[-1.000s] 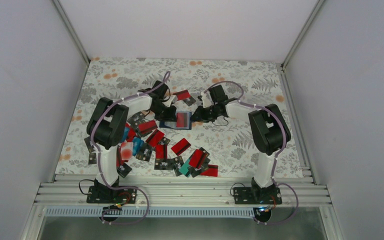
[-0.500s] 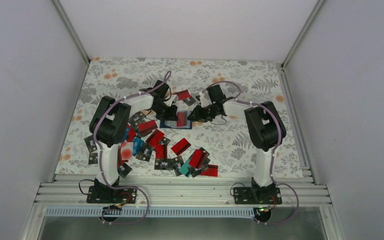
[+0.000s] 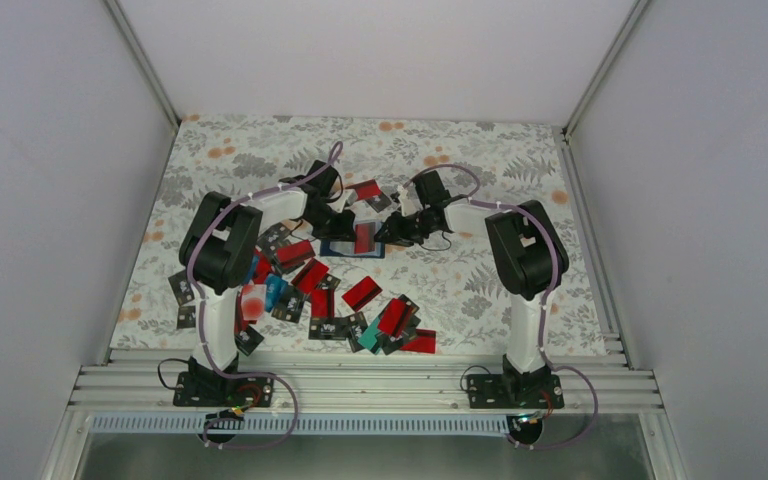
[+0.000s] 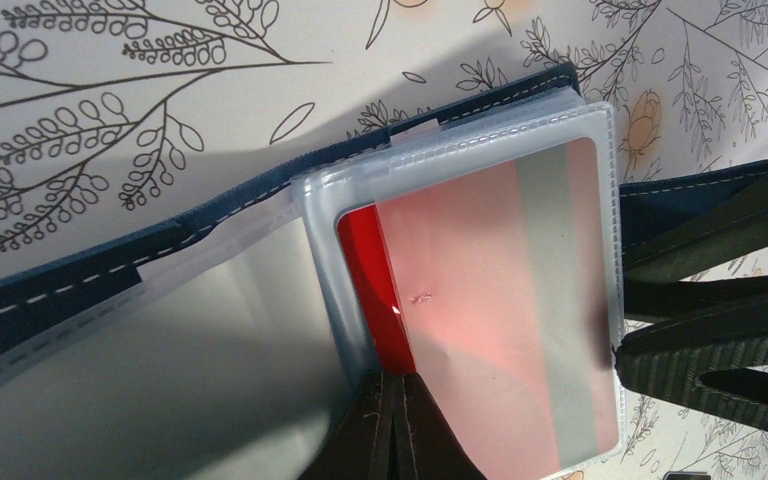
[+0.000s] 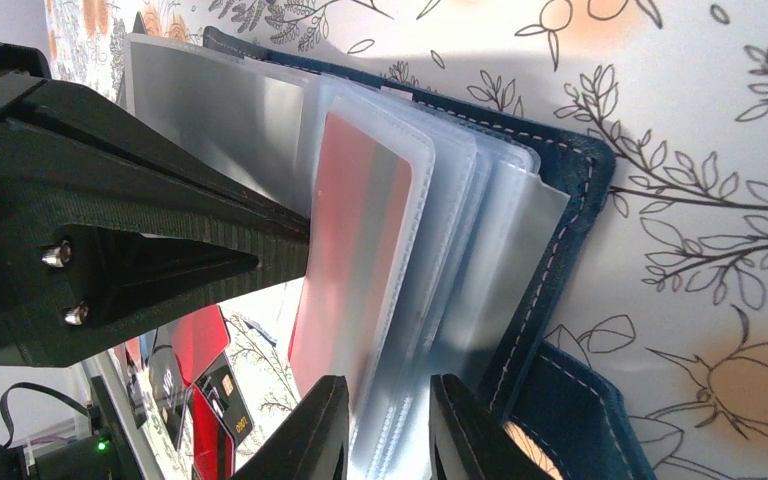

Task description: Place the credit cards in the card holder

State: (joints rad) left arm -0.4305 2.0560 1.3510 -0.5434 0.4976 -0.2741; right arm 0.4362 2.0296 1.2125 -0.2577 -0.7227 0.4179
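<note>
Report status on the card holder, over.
Left end effector shut, tip against red card, mostly in clear sleeve. Right end effector parted, straddling card holder pages. Nothing blocking the sleeve.

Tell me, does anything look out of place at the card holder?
One red card sits only partly inside a clear sleeve of the card holder; a bare red strip sticks out beside the shut left end effector.

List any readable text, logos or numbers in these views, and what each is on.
Nothing is legible in any view.
Red-and-black flat plastic cards, scattered loose: white marks on the black ends, too small to read.
Black card end, right wrist view: small gold square, no letters readable.
Red card in the clear sleeve of the dark navy folding card holder: no print visible.
</note>
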